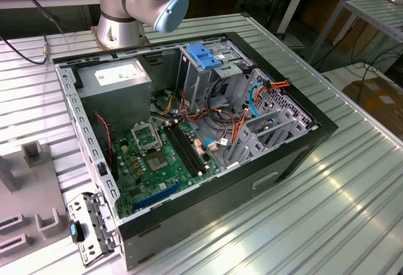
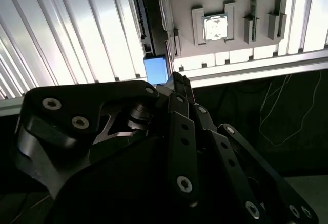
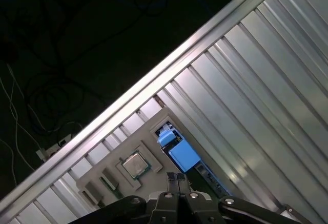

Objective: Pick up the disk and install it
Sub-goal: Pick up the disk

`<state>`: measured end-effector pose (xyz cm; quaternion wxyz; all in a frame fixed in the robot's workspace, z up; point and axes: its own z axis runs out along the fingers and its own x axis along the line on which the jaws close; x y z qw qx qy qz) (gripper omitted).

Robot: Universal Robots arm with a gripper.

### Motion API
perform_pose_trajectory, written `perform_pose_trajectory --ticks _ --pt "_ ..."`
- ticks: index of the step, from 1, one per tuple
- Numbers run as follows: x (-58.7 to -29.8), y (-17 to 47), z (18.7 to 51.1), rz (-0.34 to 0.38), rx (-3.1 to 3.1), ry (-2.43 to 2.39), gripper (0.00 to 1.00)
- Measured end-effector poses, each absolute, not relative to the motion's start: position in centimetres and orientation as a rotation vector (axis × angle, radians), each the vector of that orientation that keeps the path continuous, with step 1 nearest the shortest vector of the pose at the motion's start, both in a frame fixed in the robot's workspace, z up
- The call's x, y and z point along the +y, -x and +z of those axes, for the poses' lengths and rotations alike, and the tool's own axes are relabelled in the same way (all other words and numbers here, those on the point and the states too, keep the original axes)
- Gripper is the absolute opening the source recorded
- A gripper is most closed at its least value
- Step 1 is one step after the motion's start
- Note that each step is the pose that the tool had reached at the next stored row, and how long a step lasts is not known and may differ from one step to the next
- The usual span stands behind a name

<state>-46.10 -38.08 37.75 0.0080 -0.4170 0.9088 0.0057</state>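
Disk (image 3: pixel 178 150), blue-edged and slim, on edge in grey holder (image 3: pixel 148 147), near 2 fingers (image 3: pixel 172 182) pressed together, empty.

In the exterior view the arm (image 1: pixel 141 1) is cut off by the top edge above its lower joints, and the grey fixture plate (image 1: pixel 28 193) runs off the exterior view's left edge. In both wrist views the disk (image 2: pixel 155 69) (image 3: pixel 177 149) is seen edge-on, its label face hidden; one end passes behind the gripper (image 3: pixel 177 176)
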Motion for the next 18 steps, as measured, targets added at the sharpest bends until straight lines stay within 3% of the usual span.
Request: perform_pose_trajectory --ticks 18 --pt "-38.08 46.11 37.42 0.032 2.726 1.52 0.11"
